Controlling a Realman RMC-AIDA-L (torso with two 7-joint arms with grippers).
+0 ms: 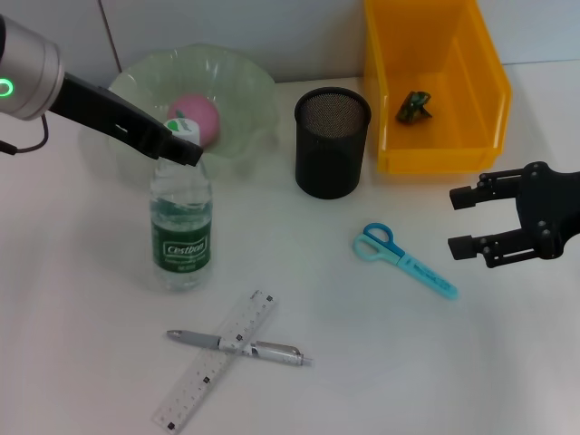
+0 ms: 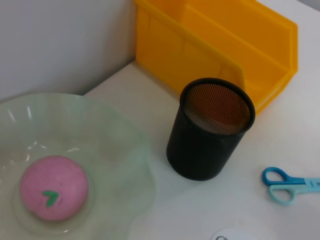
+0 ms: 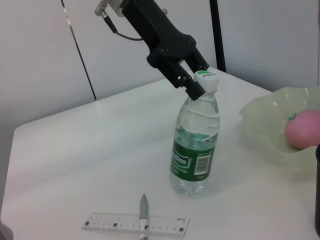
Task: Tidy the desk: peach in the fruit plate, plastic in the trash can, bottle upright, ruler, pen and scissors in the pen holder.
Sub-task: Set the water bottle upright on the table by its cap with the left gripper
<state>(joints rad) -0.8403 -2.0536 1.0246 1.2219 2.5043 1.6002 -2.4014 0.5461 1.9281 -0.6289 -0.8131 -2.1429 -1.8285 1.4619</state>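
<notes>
The left gripper [image 1: 186,149] pinches the cap of the water bottle [image 1: 181,227], which stands upright by the fruit plate [image 1: 245,86]. The right gripper [image 1: 462,220] hangs wide open near the scissors [image 1: 403,260]. They look light, hard and slippery; grab the middle.

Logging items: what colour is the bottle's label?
Green with white lettering; the bottle's label shows best in the right wrist view.

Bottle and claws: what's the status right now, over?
Left claw at the cap of the upright water bottle, grip unclear. Right claw open, hovering near the scissors. Nothing in the way.
</notes>
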